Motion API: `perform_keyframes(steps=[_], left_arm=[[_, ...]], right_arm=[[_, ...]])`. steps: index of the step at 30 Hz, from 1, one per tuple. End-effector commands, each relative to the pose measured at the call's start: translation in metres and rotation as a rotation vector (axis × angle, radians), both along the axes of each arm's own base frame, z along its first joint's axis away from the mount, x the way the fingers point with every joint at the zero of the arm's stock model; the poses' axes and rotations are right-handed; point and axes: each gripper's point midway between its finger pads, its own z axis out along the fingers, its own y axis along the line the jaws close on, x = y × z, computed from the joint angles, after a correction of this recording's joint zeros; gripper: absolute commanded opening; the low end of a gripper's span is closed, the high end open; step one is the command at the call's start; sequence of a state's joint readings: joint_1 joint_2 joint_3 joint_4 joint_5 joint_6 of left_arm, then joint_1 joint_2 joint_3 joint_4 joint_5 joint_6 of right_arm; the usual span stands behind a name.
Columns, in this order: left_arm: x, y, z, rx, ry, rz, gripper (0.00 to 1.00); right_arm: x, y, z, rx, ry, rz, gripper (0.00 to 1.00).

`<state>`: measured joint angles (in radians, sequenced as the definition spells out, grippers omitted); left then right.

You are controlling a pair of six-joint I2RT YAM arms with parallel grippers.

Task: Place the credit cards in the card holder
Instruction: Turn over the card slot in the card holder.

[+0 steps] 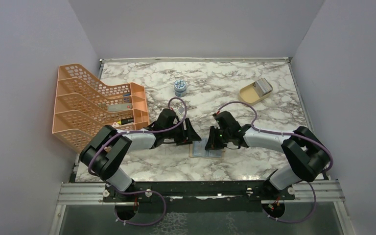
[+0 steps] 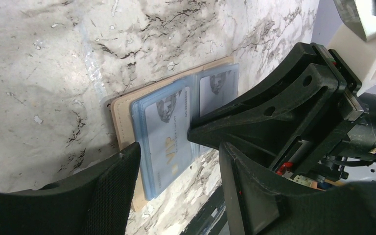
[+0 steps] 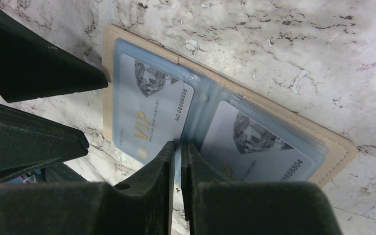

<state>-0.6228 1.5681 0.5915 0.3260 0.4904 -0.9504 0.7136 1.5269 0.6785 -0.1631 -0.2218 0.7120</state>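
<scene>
The card holder (image 1: 206, 151) lies open and flat on the marble near the front edge, tan border (image 3: 334, 147) around pale blue pockets. One credit card (image 3: 147, 107) marked VIP shows in the left pocket, and another (image 3: 259, 142) in the right. My right gripper (image 3: 178, 145) is shut with its tips on the holder at the middle fold. My left gripper (image 2: 178, 152) is open, its fingers either side of the holder's left half (image 2: 122, 112) and the VIP card (image 2: 169, 132). The two grippers are nearly touching (image 1: 192, 138).
An orange tiered file rack (image 1: 98, 105) stands at the left. A small blue-and-white tin (image 1: 180, 87) sits at the back centre, and a beige rounded dish (image 1: 255, 91) at the back right. The black mounting rail (image 1: 200, 188) runs just in front of the holder.
</scene>
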Motion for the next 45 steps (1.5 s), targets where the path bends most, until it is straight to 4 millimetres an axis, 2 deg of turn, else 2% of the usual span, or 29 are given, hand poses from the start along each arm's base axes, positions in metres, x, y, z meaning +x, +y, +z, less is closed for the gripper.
perform_keyframes(steps=[1,13,25,35,41,45], left_arm=[[-0.001,-0.002,0.002,-0.03,-0.005,-0.019,0.62],[-0.005,-0.005,-0.009,-0.034,0.025,-0.028,0.62],[-0.012,-0.022,0.017,-0.112,0.019,-0.064,0.61],[-0.013,-0.02,0.027,-0.124,-0.011,-0.047,0.57],[-0.013,-0.019,0.03,-0.128,-0.018,-0.043,0.49],[-0.013,-0.02,0.032,-0.133,-0.017,-0.045,0.42]], right_arm=[[-0.002,-0.009,-0.014,-0.046,-0.007,-0.007,0.1],[-0.003,-0.01,-0.016,-0.049,-0.002,-0.008,0.1],[-0.005,-0.008,-0.019,-0.043,0.005,-0.006,0.1],[-0.006,-0.009,-0.018,-0.04,0.002,-0.006,0.1],[-0.006,-0.008,-0.015,-0.033,-0.001,-0.005,0.1],[-0.006,-0.002,-0.005,0.003,-0.005,0.009,0.12]])
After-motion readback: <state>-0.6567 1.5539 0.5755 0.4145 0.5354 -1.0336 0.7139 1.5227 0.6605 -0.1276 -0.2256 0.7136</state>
